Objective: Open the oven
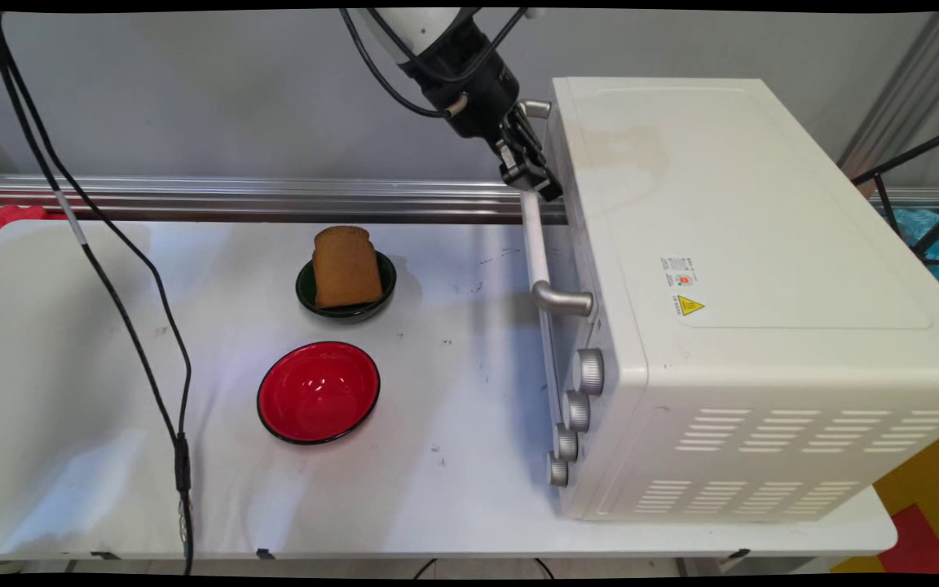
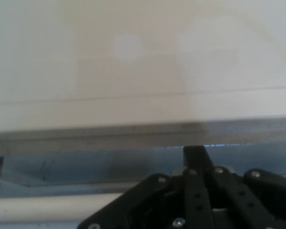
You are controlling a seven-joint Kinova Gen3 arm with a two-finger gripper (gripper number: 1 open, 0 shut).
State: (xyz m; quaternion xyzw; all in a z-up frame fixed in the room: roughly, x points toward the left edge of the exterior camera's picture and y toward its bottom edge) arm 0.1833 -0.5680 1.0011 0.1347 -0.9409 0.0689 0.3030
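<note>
A white toaster oven (image 1: 763,244) stands on the right of the table, its door facing left. Along the door's top edge runs a white bar handle (image 1: 536,244) on metal brackets. My black gripper (image 1: 531,175) comes down from above and is shut on the far part of this handle. In the hand view the oven's white top (image 2: 133,71) fills the upper picture. There the handle (image 2: 47,209) runs from the left into the gripper (image 2: 195,157), whose fingers stand close together.
A slice of brown bread (image 1: 346,265) leans upright in a dark green bowl (image 1: 347,310) at mid-table. An empty red bowl (image 1: 319,391) lies nearer. Several metal knobs (image 1: 575,408) line the oven's front. A black cable (image 1: 143,326) hangs across the left side.
</note>
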